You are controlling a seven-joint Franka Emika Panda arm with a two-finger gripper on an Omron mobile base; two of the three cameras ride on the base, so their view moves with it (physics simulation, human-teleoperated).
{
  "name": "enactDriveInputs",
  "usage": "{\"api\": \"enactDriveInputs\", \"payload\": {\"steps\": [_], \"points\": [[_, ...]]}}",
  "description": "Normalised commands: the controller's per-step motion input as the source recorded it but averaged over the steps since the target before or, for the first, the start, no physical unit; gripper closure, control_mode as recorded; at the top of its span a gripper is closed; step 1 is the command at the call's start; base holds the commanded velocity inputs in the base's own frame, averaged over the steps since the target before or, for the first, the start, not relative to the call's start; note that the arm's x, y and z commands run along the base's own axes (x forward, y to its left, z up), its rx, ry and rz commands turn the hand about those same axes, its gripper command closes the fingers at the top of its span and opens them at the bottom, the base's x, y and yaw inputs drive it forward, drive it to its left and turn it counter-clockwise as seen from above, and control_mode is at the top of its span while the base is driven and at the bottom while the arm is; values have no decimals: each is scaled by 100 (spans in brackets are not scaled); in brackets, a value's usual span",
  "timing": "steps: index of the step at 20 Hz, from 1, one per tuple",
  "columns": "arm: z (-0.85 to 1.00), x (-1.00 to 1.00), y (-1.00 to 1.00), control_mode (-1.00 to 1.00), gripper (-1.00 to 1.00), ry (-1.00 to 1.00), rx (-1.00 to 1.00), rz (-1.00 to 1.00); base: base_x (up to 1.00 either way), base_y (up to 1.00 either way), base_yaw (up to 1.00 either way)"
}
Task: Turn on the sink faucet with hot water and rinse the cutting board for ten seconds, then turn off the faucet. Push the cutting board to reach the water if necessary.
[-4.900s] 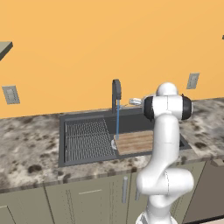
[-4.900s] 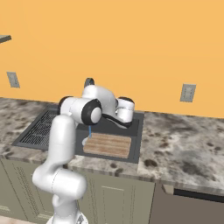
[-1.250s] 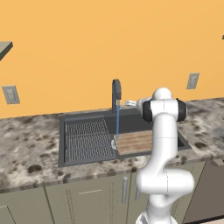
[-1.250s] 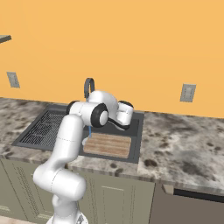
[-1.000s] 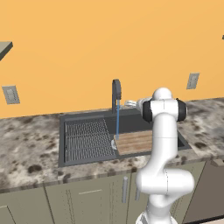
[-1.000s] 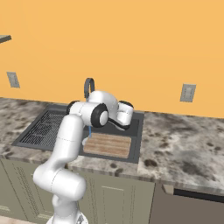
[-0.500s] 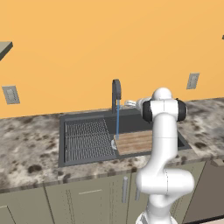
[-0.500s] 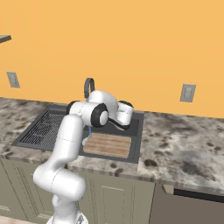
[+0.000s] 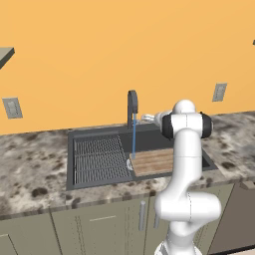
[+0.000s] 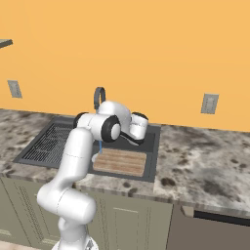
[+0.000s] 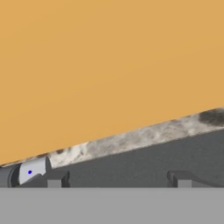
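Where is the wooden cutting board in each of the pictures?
Left base view: the cutting board lies in the right part of the sink, beside the arm.
Right base view: the cutting board lies in the sink's near right part, below the arm's elbow.
Hand view: not in it.
Shared landmark: the sink faucet, its water falling at the board's left end.

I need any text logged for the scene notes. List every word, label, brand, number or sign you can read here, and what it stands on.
None: no readable text in any view.
Wall plates: blank.
Faucet, sink, cutting board, arm: no lettering or brand.
Faucet handle: carries a small blue dot, a mark, not a word.
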Motion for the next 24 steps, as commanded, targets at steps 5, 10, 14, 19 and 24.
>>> {"api": "enactDriveInputs", "payload": {"steps": [5,10,14,19,24], "points": [[-2,0,26,-100,-100,0,0,0,0,0,0],[0,0,30,-100,-100,0,0,0,0,0,0],[0,0,30,-100,-100,0,0,0,0,0,0],[0,0,31,-100,-100,0,0,0,0,0,0],[0,0,33,-100,-100,0,0,0,0,0,0]]}}
